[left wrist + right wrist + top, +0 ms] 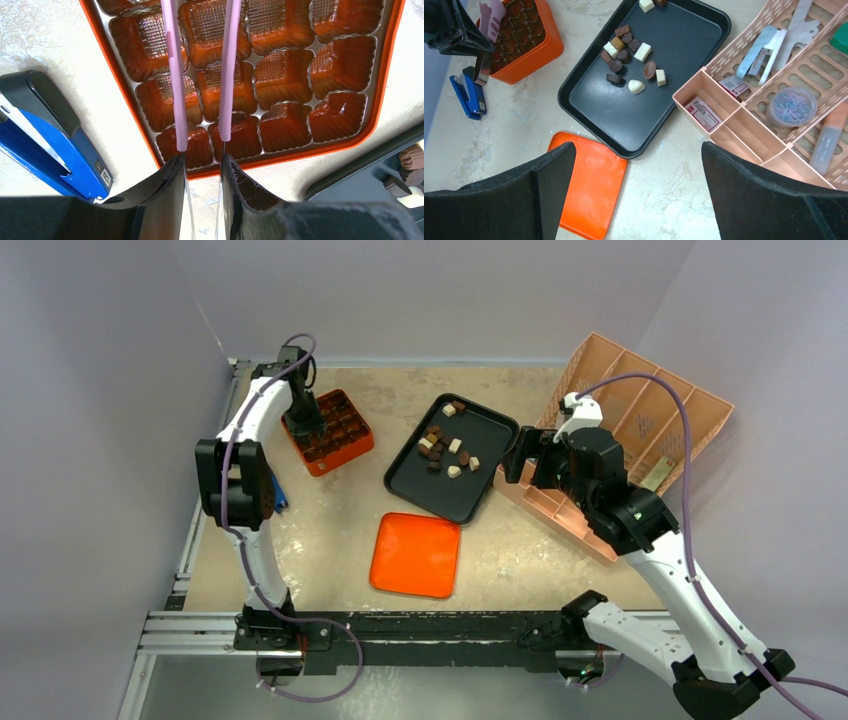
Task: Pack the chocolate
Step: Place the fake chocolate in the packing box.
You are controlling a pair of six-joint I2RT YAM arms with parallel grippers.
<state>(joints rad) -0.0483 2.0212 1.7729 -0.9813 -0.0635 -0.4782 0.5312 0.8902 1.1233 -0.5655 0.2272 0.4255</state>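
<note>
The chocolate (445, 445) lies as several small dark, brown and cream pieces on the black tray (470, 490); it also shows in the right wrist view (626, 47) and at the right edge of the left wrist view (410, 157). My left gripper (305, 425) (202, 160) holds pink-tipped tweezers (172, 75), whose tips reach over the orange compartmented box (280, 75) (330, 430). I see no piece between the tips. My right gripper (520, 465) (639, 150) is open and empty, above the table at the tray's right side.
An orange lid (415, 555) (594, 185) lies flat in front of the tray (634, 115). A blue stapler (45, 135) (468, 95) lies left of the box. A peach desk organiser (640, 410) (774, 65) with office items stands at the right.
</note>
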